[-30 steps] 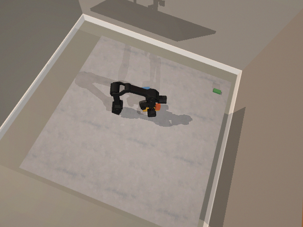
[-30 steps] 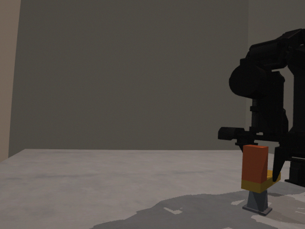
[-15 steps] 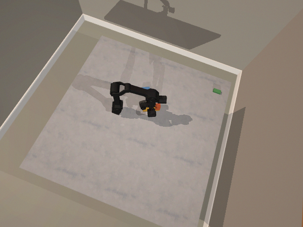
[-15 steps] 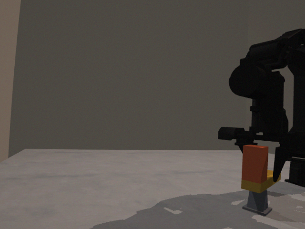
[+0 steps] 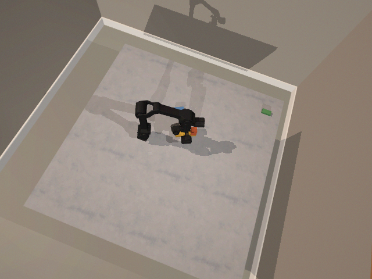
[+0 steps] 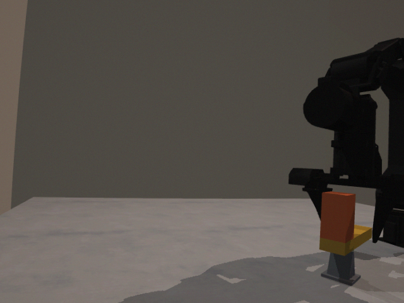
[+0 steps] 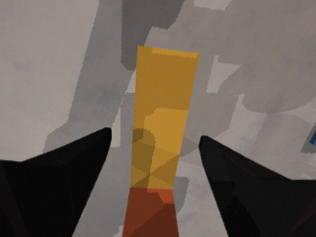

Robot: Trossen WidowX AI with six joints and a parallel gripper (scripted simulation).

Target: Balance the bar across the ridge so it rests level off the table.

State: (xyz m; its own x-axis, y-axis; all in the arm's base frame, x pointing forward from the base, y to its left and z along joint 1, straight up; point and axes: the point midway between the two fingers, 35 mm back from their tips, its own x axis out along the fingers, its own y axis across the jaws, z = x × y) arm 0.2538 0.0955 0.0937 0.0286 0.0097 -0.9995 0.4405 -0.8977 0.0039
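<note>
The yellow bar (image 5: 179,134) (image 6: 332,245) (image 7: 163,84) carries an upright orange block (image 5: 194,131) (image 6: 337,216) (image 7: 150,212) at one end. It lies on the grey-blue ridge (image 6: 339,266), which stands under the part near the orange block. The bar looks roughly level and clear of the table. The top edge of the ridge is hidden beneath it. My gripper (image 6: 348,231) (image 7: 156,137) is open and points down over the bar. Its fingers stand on either side of the yellow part, with a gap on both sides in the wrist view. One fingertip is hidden behind the orange block in the exterior view.
A blue object (image 5: 179,107) (image 7: 313,141) lies near the arm, partly hidden by it in the top view. A small green block (image 5: 266,111) lies far off near a corner of the table. A pale raised rim (image 5: 192,54) runs around the area.
</note>
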